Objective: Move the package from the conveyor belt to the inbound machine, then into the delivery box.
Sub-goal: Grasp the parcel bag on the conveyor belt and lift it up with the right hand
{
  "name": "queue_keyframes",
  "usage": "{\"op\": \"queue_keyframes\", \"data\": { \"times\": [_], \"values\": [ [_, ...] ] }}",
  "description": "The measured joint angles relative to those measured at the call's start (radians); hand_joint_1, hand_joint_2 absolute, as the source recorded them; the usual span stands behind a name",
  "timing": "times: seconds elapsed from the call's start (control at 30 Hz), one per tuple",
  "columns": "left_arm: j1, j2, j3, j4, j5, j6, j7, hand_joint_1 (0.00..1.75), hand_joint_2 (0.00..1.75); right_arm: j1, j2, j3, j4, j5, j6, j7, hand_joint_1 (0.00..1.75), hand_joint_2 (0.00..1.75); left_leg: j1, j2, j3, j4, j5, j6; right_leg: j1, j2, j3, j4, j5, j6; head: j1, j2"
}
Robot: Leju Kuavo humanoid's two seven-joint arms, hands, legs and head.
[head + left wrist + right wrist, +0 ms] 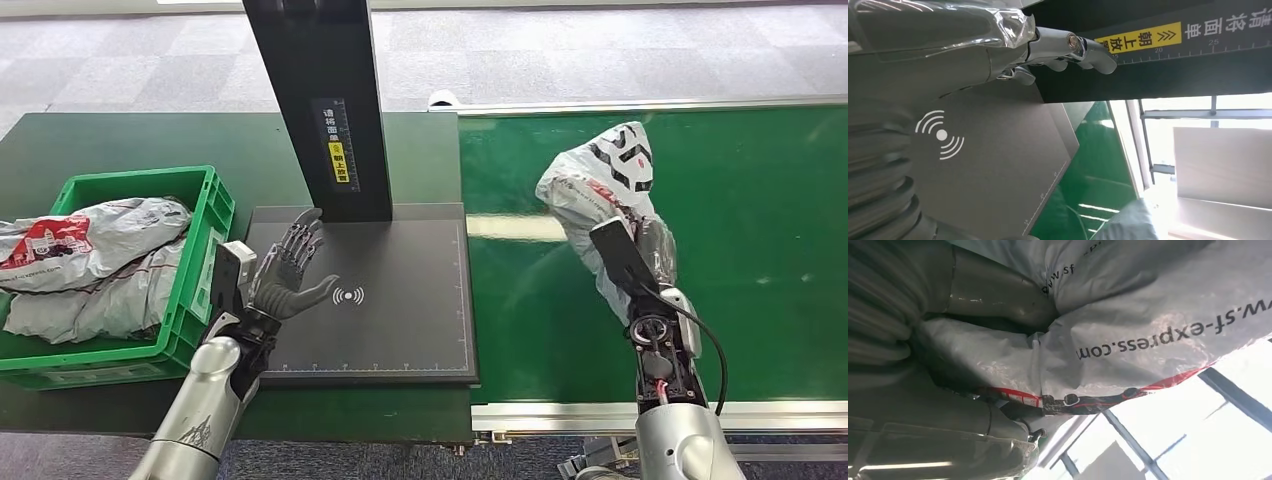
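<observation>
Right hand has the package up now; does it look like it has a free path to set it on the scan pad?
Probably yes. The right hand holds the package above the belt, and the scan pad lies right beside it. The one thing in the way is the left hand, open over the pad's left part.

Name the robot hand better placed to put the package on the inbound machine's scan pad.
Right robot hand: it grips the package over the conveyor belt. The left robot hand hovers empty above the pad.
</observation>
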Motion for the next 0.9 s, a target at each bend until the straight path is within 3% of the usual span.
{"op": "queue_keyframes", "data": {
  "times": [0.1,0.23,0.3,0.5,0.6,0.7,0.9],
  "values": [
    [0.006,0.0,-0.001,-0.019,-0.029,0.068,-0.024,0.0,1.75,0.045,0.014,-0.006,-0.119,-0.167,-0.085,-0.087,1.75,1.75,0.0,0.0,0.0,0.0,0.0,0.0,0.0,0.0,0.0,0.0,0.0,0.0,0.0,0.0],
    [0.002,-0.012,0.003,-0.057,-0.135,0.356,-0.09,0.0,1.75,0.112,0.044,-0.027,-0.313,-0.371,-0.167,-0.157,1.75,1.75,0.0,0.0,0.0,0.0,0.0,0.0,0.0,0.0,0.0,0.0,0.0,0.0,0.0,0.0],
    [-0.007,-0.02,0.007,-0.078,-0.161,0.454,-0.108,0.0,1.75,0.137,0.057,-0.033,-0.396,-0.409,-0.176,-0.16,1.75,1.75,0.0,0.0,0.0,0.0,0.0,0.0,0.0,0.0,0.0,0.0,0.0,0.0,0.0,0.0],
    [-0.017,-0.046,0.029,-0.131,-0.128,0.625,-0.199,0.0,1.75,0.169,0.085,-0.005,-0.539,-0.413,-0.172,-0.191,1.75,1.75,0.0,0.001,0.001,0.0,0.0,0.0,0.0,0.001,0.0,0.0,0.0,0.0,0.0,0.0],
    [-0.021,-0.054,0.036,-0.158,-0.085,0.677,-0.247,0.0,1.75,0.171,0.096,0.09,-0.561,-0.325,-0.134,-0.186,1.75,1.75,0.0,0.001,0.001,0.0,0.0,0.0,0.001,0.001,0.0,0.0,0.0,0.0,0.0,0.0],
    [-0.023,-0.065,0.037,-0.205,-0.075,0.755,-0.273,0.0,1.75,0.164,0.105,0.245,-0.538,-0.227,-0.053,-0.165,1.75,1.75,0.001,0.001,0.001,0.0,0.0,0.0,0.001,0.001,0.0,0.0,0.0,0.0,0.0,0.0],
    [-0.019,-0.072,0.032,-0.295,-0.103,0.856,-0.279,0.0,1.75,0.152,0.124,0.465,-0.465,-0.2,0.09,-0.16,1.75,1.75,0.001,-0.002,-0.001,-0.001,0.001,-0.001,0.002,-0.002,0.0,0.0,-0.001,-0.001,0.0,0.0]
  ]
}}
